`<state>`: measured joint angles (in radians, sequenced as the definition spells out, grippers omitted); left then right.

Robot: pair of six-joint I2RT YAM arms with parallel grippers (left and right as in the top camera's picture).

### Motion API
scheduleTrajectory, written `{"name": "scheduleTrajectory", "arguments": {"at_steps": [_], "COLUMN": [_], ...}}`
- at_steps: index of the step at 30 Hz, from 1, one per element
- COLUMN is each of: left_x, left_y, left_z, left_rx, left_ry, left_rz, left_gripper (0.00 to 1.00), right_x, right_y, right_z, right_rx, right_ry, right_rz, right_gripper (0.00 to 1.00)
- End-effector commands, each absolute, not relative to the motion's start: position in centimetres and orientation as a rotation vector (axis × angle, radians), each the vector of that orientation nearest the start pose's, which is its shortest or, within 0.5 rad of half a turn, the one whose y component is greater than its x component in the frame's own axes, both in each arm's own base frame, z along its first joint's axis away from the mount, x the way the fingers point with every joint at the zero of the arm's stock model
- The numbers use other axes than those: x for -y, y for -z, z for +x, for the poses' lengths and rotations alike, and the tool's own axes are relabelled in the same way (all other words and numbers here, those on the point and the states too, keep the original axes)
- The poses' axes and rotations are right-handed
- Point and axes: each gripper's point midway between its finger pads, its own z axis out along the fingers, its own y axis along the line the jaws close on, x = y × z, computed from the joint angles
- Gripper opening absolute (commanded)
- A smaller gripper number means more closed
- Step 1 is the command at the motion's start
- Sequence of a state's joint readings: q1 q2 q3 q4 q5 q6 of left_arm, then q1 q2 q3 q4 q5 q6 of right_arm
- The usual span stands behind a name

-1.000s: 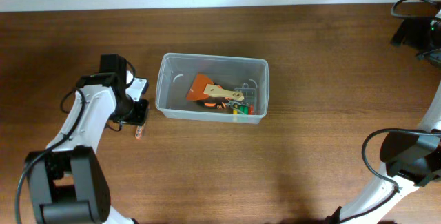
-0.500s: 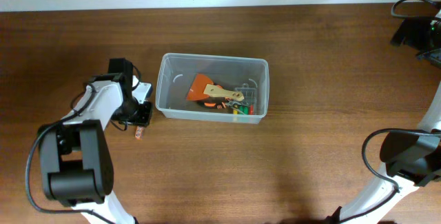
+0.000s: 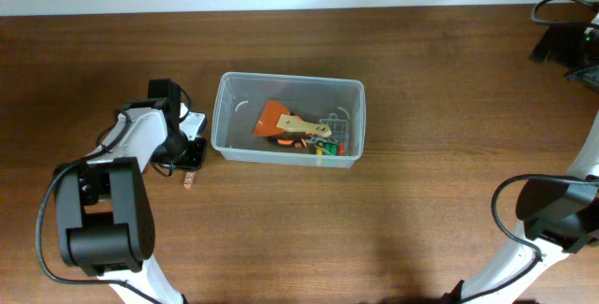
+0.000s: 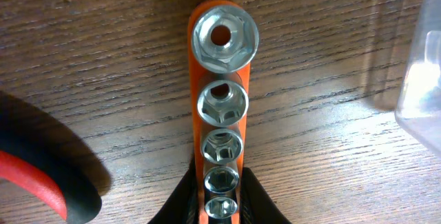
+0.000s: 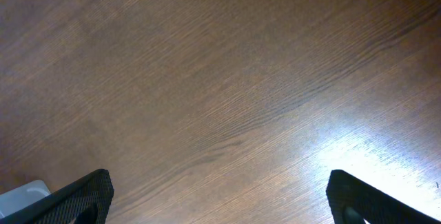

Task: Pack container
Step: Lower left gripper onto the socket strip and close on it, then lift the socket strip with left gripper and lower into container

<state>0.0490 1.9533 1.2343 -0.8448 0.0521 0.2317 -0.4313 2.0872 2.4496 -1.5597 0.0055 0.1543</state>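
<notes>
The container is a clear plastic tub at the table's middle. It holds an orange scraper, a small clear case of coloured bits and other tools. My left gripper is just left of the tub, low at the table. It is shut on the end of an orange socket rail that carries several chrome sockets. The fingers clamp the small-socket end. The rail's tip shows in the overhead view. My right gripper is open and empty over bare wood, at the far right back.
A red and black tool handle lies close to the rail's left in the left wrist view. The tub's corner is just right of the rail. The right arm's elbow is at the right edge.
My left arm's wrist has moved down, toward the table. The socket rail's tip stays at the same spot on the table. The right arm has not moved.
</notes>
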Motion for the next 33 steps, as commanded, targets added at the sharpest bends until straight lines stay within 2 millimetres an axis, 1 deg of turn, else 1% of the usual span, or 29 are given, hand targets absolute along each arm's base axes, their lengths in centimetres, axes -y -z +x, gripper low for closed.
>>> {"name": "scheduleTrajectory", "arguments": {"at_steps": [1,4,7,11,14,16,20,23,24,27,29,31,32,33], "left_x": [-0.3,-0.3,-0.4,-0.5,-0.9,-1.0,-1.7,-1.7,-1.6,-0.7,0.4,2.0,3.4,4.4], "left_y": [2.4,1.8,0.8,-1.7,-4.2,-6.2,-9.9,-13.1,-15.0,-18.4,-20.4,-22.0,-22.8,-23.2], "left_z": [33.1,33.6,34.4,36.0,37.5,38.4,39.5,40.2,40.6,41.2,41.3,41.2,41.1,41.0], "left_rx": [-3.184,-3.176,-3.154,-3.098,-3.04,-2.995,-2.919,-2.847,-2.797,-2.703,-2.646,-2.599,-2.571,-2.556], "left_ry": [0.134,0.13,0.124,0.104,0.069,0.05,-0.023,-0.034,-0.04,-0.048,-0.047,-0.038,-0.028,-0.019], "left_rz": [0.271,0.242,0.232,0.23,0.228,0.226,0.216,0.213,0.215,0.24,0.271,0.317,0.358,0.389], "left_gripper": [0.07,0.02,0.02,0.02,0.02,0.02,0.02,0.02,0.02,0.02,0.02,0.02,0.02,0.02], "right_x": [18.6,18.6,18.6,18.6,18.6,18.6,18.6,18.6,18.6,18.6,18.6,18.6,18.6,18.6], "right_y": [-25.8,-25.8,-25.8,-25.8,-25.8,-25.8,-25.8,-25.8,-25.8,-25.8,-25.8,-25.8,-25.8,-25.8], "right_z": [40.7,40.7,40.7,40.7,40.7,40.7,40.7,40.7,40.7,40.7,40.7,40.7,40.7,40.7], "right_rx": [-2.651,-2.651,-2.651,-2.651,-2.651,-2.651,-2.651,-2.651,-2.651,-2.651,-2.651,-2.651,-2.651,-2.651], "right_ry": [0.075,0.075,0.075,0.075,0.075,0.075,0.075,0.075,0.075,0.075,0.075,0.075,0.075,0.075], "right_rz": [0.8,0.8,0.8,0.8,0.8,0.8,0.8,0.8,0.8,0.8,0.8,0.8,0.8,0.8], "right_gripper": [0.99,0.99,0.99,0.99,0.99,0.99,0.99,0.99,0.99,0.99,0.98,0.99,0.99,0.99]}}
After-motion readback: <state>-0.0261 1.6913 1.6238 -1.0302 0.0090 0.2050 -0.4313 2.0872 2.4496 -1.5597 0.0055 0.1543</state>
